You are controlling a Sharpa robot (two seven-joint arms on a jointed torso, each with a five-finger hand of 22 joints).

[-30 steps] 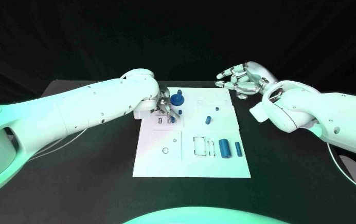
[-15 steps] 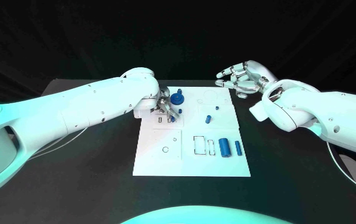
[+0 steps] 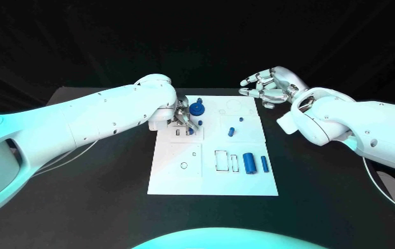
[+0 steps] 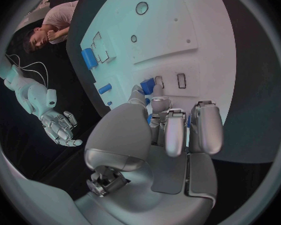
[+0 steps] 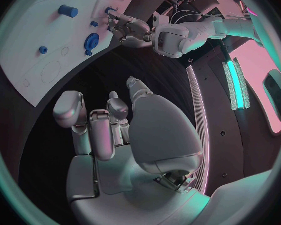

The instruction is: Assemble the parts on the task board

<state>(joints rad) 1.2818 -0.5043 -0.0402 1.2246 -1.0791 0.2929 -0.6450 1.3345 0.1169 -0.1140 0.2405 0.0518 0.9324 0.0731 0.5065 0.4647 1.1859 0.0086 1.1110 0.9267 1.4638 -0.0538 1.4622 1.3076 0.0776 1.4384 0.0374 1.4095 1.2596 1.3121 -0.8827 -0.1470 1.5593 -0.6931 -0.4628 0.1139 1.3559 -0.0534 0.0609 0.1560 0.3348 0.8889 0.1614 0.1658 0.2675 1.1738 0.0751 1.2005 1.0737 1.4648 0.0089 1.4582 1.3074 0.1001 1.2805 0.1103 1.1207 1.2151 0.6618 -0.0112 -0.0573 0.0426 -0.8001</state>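
Two bulky white arms with smooth rounded shells are seen, the left arm (image 3: 91, 120) dotted with small dark screw holes. Each ends in a silver, segmented many-fingered hand: the left hand (image 3: 182, 119) and the right hand (image 3: 267, 87). Thin pale cables trail beside both arms.

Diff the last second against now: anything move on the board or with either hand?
Nothing visibly changed. The left hand stays down over the far left part of the task board, fingers at a small blue part; whether it grips the part is unclear. The right hand still hovers empty, fingers apart, off the board's far right corner. The blue parts lie where they were.
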